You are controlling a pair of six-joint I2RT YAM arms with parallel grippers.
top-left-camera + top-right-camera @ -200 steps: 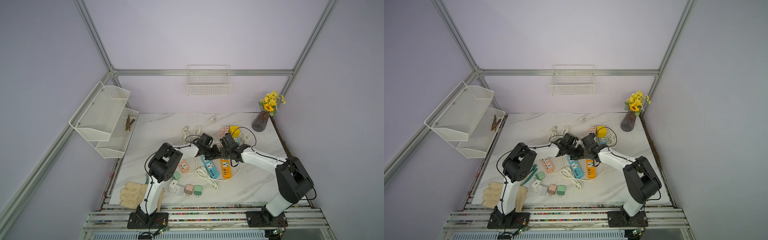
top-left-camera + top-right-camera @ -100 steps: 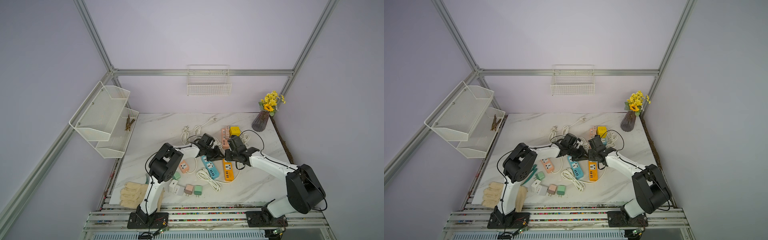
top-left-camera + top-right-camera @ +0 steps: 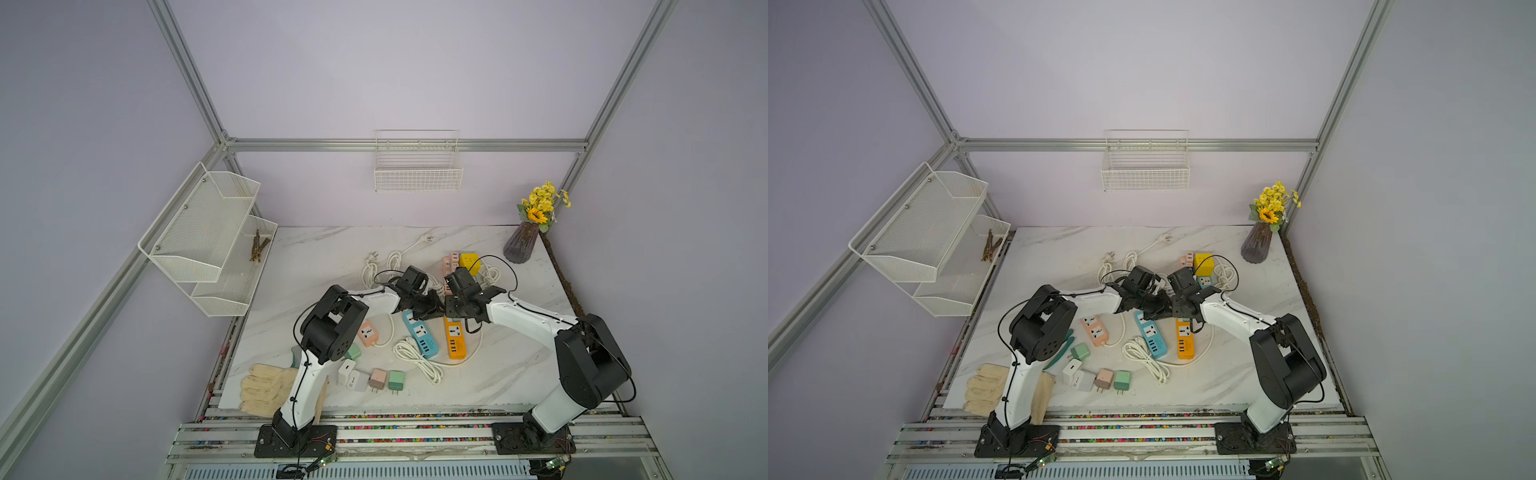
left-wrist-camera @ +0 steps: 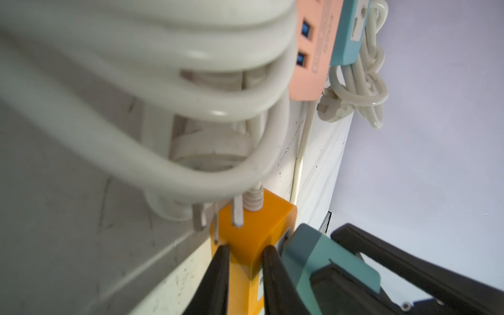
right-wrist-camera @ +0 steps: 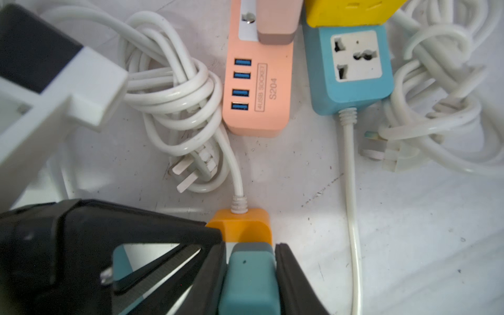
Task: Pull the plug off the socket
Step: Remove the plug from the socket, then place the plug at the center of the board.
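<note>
Bracing orange power strip (image 4: 253,226) in left pincer (image 4: 245,248), gripping teal plug (image 5: 249,283), seemingly seated, in right pincer (image 5: 251,253); next: straight pull.

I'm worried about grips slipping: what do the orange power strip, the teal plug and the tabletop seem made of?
Orange power strip: hard moulded plastic, smooth, slightly glossy; its rounded edges catch light. Teal plug: probably plastic too, matte, no sheen. Tabletop: white slab with grey veins, marble-like; real stone or laminate, cannot tell.
</note>
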